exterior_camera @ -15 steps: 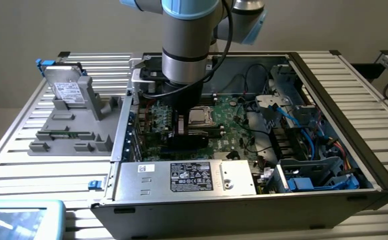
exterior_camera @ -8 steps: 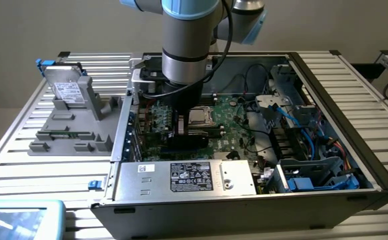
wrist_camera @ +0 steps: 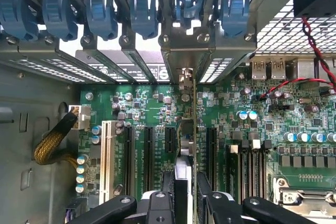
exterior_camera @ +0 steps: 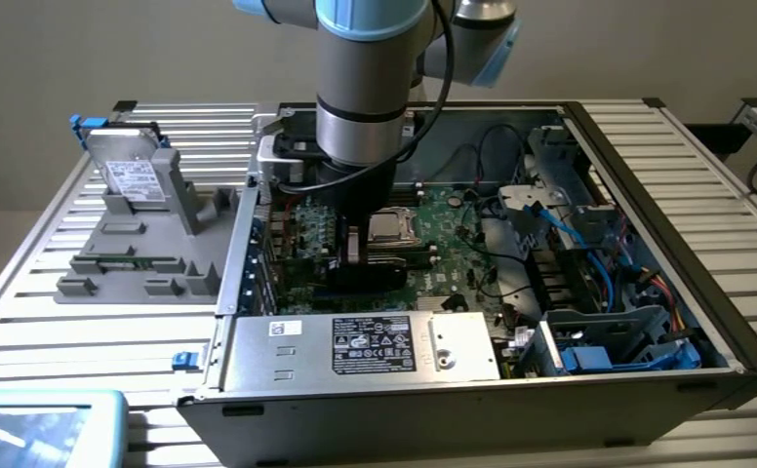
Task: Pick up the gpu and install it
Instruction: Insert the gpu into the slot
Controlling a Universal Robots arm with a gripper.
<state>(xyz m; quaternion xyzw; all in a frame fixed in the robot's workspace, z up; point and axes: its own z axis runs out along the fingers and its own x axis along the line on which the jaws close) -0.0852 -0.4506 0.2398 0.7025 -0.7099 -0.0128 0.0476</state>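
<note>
Gripping the gpu [wrist_camera: 188,129] edge-on, my fingers [wrist_camera: 157,205] sit narrow, one on each face of the thin card, which stands upright between them over the motherboard [wrist_camera: 142,103]. From the wrist view I see the card's lower edge lined up along a black expansion slot [wrist_camera: 170,140], its silver end bracket [wrist_camera: 184,77] reaching toward the case's rear slot openings just beneath the row of blue retention clips [wrist_camera: 142,14]; I cannot tell whether the card is fully seated in the slot. Beside that slot, further black slots and one white slot [wrist_camera: 108,156] run parallel. In the exterior view my gripper [exterior_camera: 352,255] is down inside the open computer case [exterior_camera: 665,195], near the silver CPU socket [exterior_camera: 389,227]. Beyond the case's wall, on the slatted table [exterior_camera: 40,292], a grey holder [exterior_camera: 138,253] carries a grey drive [exterior_camera: 132,177].
</note>
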